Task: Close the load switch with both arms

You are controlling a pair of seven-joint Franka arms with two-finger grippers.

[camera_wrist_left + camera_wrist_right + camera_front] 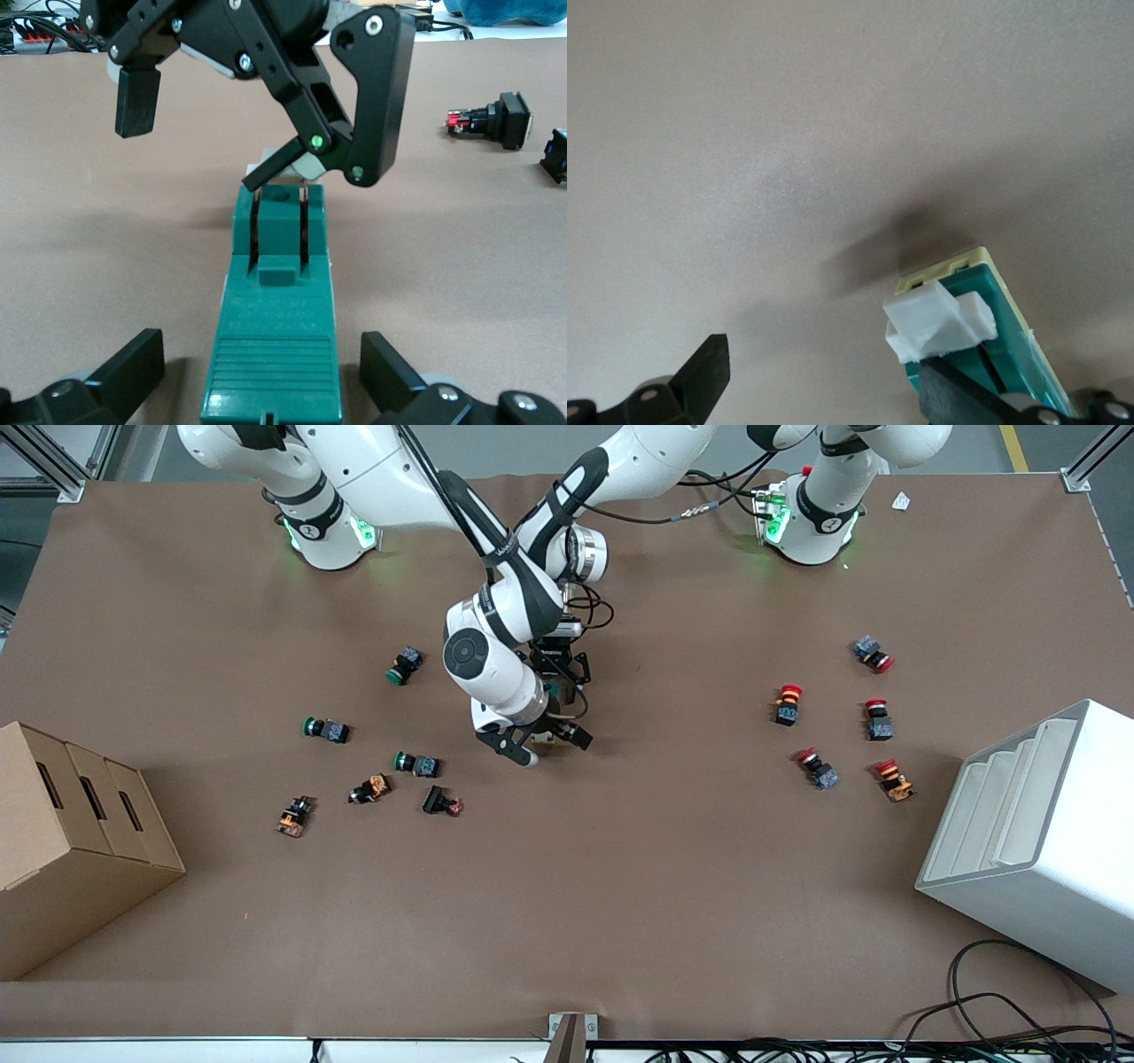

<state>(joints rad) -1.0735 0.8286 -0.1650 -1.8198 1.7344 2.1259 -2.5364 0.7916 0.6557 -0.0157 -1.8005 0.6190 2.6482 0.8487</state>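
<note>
The load switch (275, 336) is a dark green block lying on the brown table mid-way between the two bases, with its white lever (935, 323) raised at one end. In the front view the arms hide most of it. My left gripper (263, 365) (558, 682) is open and straddles the green body, with a gap on each side. My right gripper (824, 367) (551, 746) is open at the lever end. One of its fingers (275, 168) rests against the white lever, and the other hangs free above the table.
Green, orange and black push buttons (416, 763) lie toward the right arm's end, near a cardboard box (80, 833). Red-capped buttons (787, 704) are scattered toward the left arm's end, near a white bin (1036, 841). One button (496, 119) lies close to the switch.
</note>
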